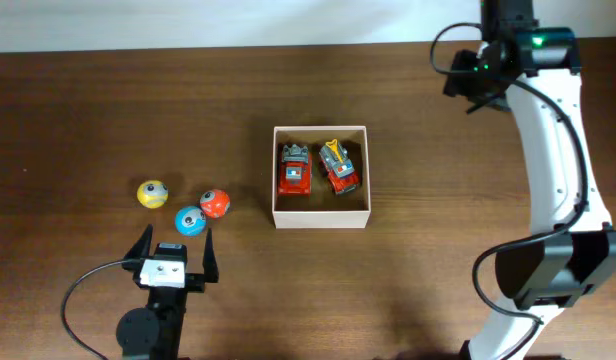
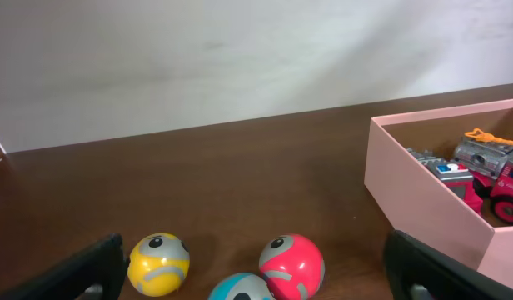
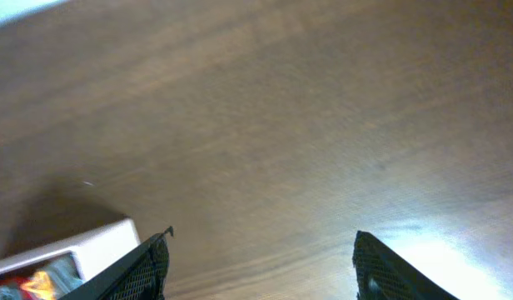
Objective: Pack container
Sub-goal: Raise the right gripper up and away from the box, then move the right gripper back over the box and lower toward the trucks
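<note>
Wooden table (image 1: 78, 110): white container (image 1: 320, 219); yellow ball (image 1: 152, 194), blue ball (image 1: 190, 220), red ball (image 1: 215, 203).

Desk (image 1: 88, 110) dark brown, wood grain. Box (image 1: 320, 219) white outside, tan inside; looks pinkish in the left wrist view. Left truck (image 1: 294, 171) red, grey top, blue-white spot. Right truck (image 1: 339, 168) red, grey and yellow-orange top. Yellow ball (image 1: 152, 193), blue ball (image 1: 190, 220), red ball (image 1: 215, 203): each has grey patches and a black-white eye dot. Left gripper (image 1: 177, 238) black, white block behind. Right arm (image 1: 548, 130) white, black joints, green light (image 1: 536, 41).
</note>
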You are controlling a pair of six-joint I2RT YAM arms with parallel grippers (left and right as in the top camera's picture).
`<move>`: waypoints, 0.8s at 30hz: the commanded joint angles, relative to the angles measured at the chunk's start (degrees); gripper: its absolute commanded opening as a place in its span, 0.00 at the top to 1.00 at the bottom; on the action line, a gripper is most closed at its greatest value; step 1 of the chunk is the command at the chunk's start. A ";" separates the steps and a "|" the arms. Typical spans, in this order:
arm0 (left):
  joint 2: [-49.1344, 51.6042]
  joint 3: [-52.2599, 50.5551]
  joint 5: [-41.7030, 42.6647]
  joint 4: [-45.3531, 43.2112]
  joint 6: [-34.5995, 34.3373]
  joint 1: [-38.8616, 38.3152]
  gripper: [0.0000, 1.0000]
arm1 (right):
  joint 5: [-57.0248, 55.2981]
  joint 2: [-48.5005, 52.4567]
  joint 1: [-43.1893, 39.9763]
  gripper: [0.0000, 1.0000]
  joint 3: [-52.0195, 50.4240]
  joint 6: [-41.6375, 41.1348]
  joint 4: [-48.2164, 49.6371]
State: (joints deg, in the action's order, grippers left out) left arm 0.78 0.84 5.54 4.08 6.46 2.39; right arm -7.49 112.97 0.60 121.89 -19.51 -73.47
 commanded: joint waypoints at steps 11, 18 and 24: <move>-0.42 -0.35 -0.37 0.07 0.94 0.13 0.01 | 0.94 -0.92 -0.55 0.33 0.81 2.75 -1.07; -0.42 -0.35 -0.37 0.07 0.94 0.13 0.01 | 1.75 0.50 1.70 0.34 -2.08 2.80 -1.38; -0.42 -0.35 -0.37 0.07 0.94 0.13 0.01 | 2.99 0.98 8.63 0.34 -6.80 8.37 0.66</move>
State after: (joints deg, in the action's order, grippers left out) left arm 0.78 0.84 5.56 4.08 6.48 2.39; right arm -5.89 113.16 4.82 116.97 -14.96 -73.28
